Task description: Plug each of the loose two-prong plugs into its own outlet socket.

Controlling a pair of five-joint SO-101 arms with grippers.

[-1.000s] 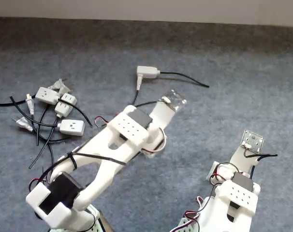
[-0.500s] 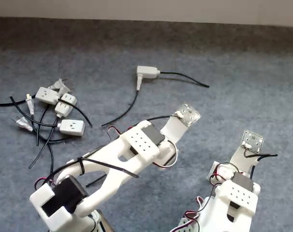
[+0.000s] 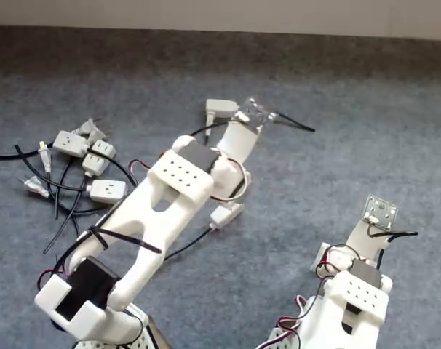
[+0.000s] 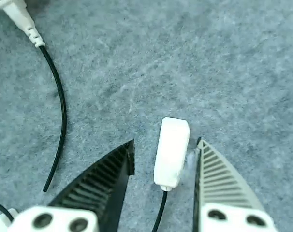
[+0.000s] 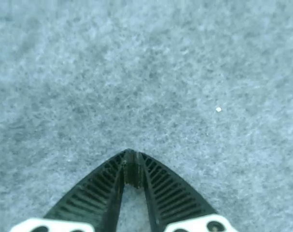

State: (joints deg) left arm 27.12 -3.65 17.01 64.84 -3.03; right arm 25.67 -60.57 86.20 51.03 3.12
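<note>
Connector count, left end effector astride one

Three white sockets [image 3: 98,156] sit tangled in black cords at the left of the grey bench [image 3: 366,109]. Two white connectors lie mid-bench, the far connector [image 3: 219,109] just beside the left arm's tip and the near connector [image 3: 226,214] beside that arm. The left end effector [image 4: 165,142] is parted, with a corded white block [image 4: 171,152] lying ungripped between its fingers. The right end effector [image 5: 132,166] is closed and empty.

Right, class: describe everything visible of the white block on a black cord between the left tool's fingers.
The white block is a smooth, plastic-looking oblong with rounded corners. A thin black cord leaves one short end. No prongs or slots show. It lies flat on grey carpet between the open fingers of the left tool, nearer one; contact is unclear.
</note>
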